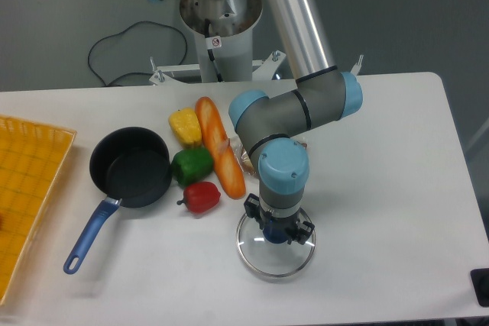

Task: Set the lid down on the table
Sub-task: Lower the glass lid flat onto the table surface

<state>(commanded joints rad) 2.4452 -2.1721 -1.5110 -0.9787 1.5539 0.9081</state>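
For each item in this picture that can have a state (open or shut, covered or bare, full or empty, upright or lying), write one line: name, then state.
Pan: uncovered, empty, upright on the table.
Lid: off the pan, knob side up, low over or on the table.
Gripper: over the lid's centre; open or shut cannot be told.
Tray: lying flat at the left edge, nothing clear in it.
Baguette: lying flat.
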